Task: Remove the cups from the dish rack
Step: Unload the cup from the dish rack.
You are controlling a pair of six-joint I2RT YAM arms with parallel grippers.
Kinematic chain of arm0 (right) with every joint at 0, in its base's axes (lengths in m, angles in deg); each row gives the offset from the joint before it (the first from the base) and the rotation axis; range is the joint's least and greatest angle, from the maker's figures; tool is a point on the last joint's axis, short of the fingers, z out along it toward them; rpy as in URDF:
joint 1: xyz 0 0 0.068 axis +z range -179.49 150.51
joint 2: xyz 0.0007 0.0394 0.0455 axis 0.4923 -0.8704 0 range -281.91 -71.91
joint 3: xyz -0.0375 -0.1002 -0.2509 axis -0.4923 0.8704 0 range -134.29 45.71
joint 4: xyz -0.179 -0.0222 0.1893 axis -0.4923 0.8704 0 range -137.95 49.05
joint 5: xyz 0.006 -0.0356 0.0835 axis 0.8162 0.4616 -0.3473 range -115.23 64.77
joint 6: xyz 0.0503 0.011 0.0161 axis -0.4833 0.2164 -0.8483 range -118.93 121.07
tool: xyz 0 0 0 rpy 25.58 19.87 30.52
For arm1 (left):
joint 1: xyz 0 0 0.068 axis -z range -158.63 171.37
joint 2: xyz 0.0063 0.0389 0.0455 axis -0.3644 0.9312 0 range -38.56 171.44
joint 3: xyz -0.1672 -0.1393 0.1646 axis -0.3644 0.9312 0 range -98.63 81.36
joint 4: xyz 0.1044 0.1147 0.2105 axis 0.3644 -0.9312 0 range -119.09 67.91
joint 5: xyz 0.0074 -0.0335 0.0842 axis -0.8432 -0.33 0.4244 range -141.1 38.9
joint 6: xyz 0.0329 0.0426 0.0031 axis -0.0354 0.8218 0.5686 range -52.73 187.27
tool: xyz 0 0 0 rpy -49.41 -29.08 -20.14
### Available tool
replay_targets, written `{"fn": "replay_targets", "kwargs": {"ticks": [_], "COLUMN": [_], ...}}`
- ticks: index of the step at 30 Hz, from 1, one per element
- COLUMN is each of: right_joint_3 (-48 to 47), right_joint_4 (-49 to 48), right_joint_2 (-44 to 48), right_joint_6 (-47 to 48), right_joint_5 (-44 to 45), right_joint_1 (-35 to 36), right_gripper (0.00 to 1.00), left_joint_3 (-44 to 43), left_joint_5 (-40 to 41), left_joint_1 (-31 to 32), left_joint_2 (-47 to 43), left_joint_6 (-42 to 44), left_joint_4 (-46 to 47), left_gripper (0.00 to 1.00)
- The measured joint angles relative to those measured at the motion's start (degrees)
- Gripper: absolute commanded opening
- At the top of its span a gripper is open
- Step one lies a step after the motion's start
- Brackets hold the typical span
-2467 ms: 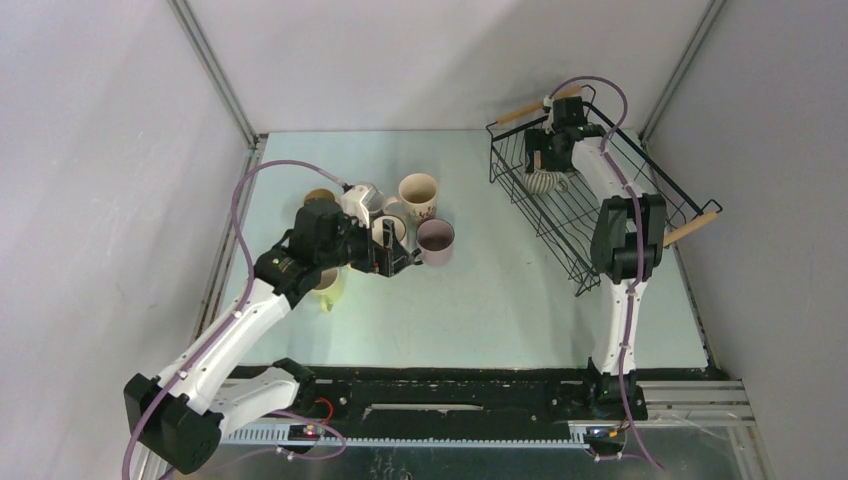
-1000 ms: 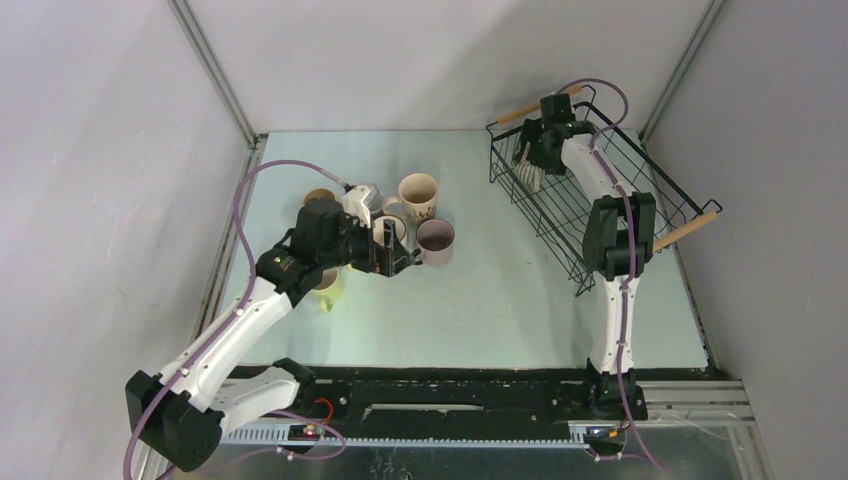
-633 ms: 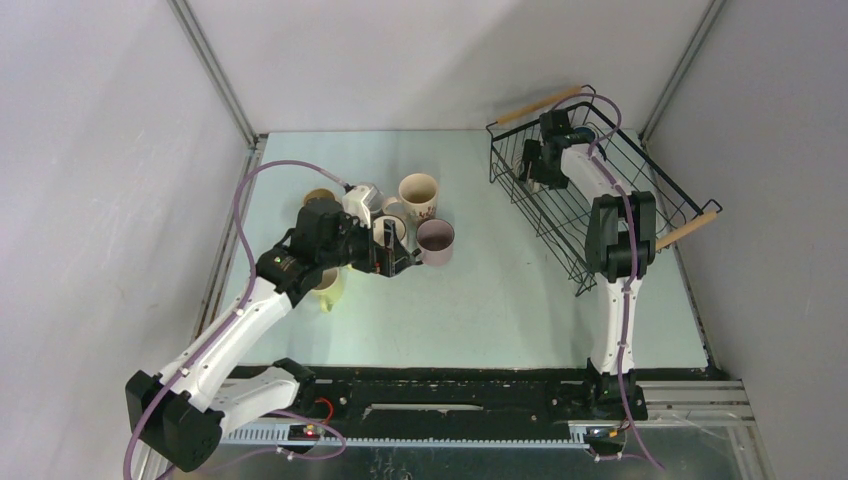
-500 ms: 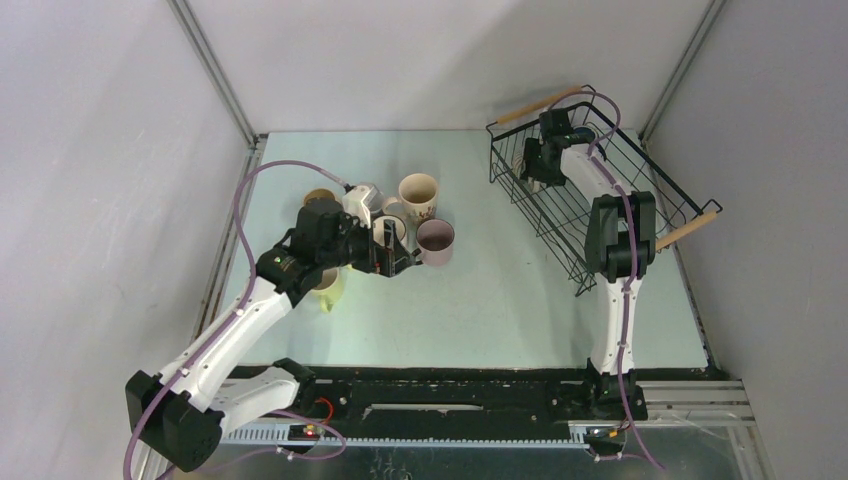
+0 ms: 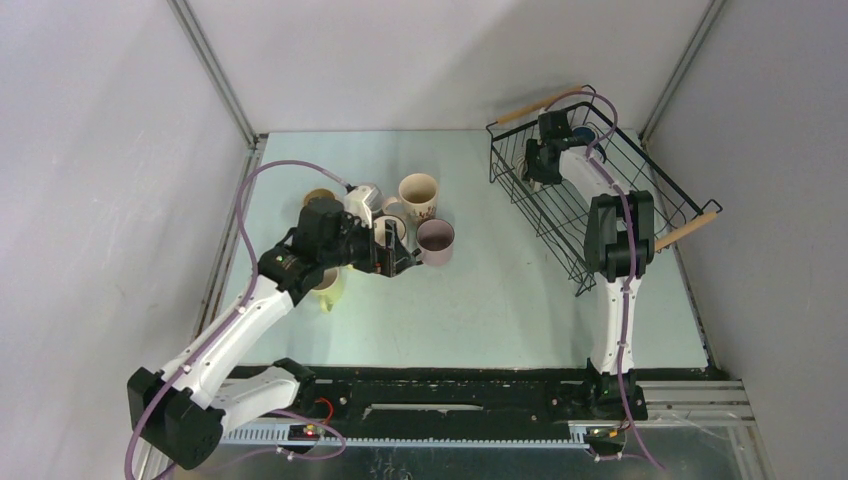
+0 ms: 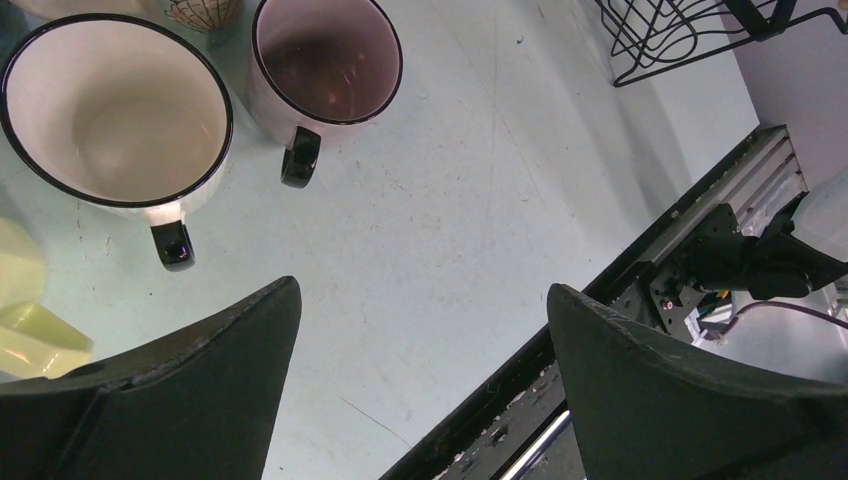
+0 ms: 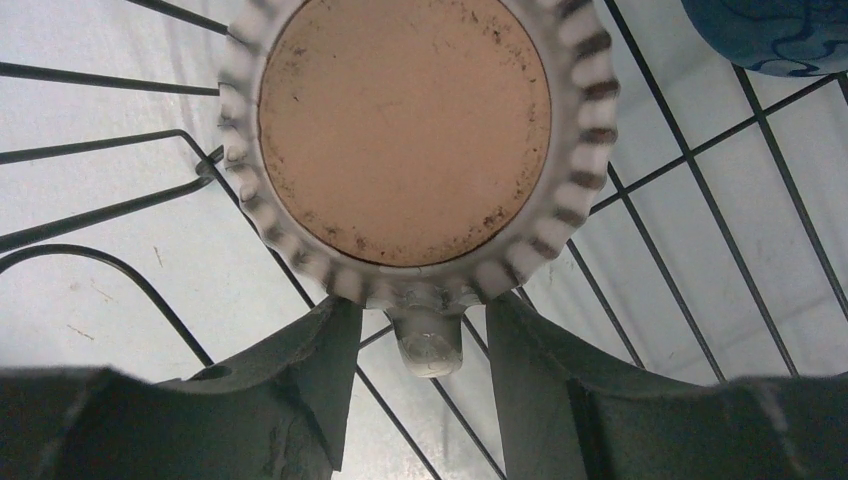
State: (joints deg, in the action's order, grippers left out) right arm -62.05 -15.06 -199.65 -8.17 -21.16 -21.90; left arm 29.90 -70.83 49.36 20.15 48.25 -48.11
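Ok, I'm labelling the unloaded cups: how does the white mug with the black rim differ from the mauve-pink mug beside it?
The white mug is cream-white inside; the mauve-pink mug is dusky pink. The white mug's mouth looks wider than the mauve-pink mug's in the left wrist view. The mauve-pink mug stands toward the dish rack, the white mug nearer the yellow-green cup. Both stand upright and empty on the table, with dark handles.

Lab test cell: grey panel walls [image 5: 420, 60], aluminium frame [image 5: 215, 75], mounting rail [image 5: 450, 405].
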Motion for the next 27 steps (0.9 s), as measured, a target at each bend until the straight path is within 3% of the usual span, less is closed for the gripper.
{"fn": "replay_targets", "kwargs": {"ticks": [7,13,16,21,27], "right_joint_3": [0.1,0.1,0.1,-0.4,-0.3], "right_joint_4": [0.1,0.8,0.8,1.4,1.7], "right_joint_2": [-0.7,-1.2,-1.3,-1.4,-1.4], "right_joint_6": [0.0,0.0,0.1,0.5,0.5], "right_joint_5": [0.7,1.6,2.3,3.8,6.1], "right_joint_1": [0.1,0.4,0.6,0.8,1.2], "right_gripper": [0.52,0.41,0.31,0.03,0.00], "left_joint_3": [0.0,0.0,0.0,0.0,0.0], "left_joint_5": [0.0,0.0,0.0,0.0,0.0], "left_joint_1": [0.0,0.0,0.0,0.0,0.0], "left_joint_2": [0.3,0.3,0.3,0.3,0.3], "left_joint_6": [0.0,0.0,0.0,0.0,0.0], "left_joint_4": [0.0,0.0,0.0,0.0,0.0], "left_gripper": [1.00,1.00,1.00,1.00,1.00]}}
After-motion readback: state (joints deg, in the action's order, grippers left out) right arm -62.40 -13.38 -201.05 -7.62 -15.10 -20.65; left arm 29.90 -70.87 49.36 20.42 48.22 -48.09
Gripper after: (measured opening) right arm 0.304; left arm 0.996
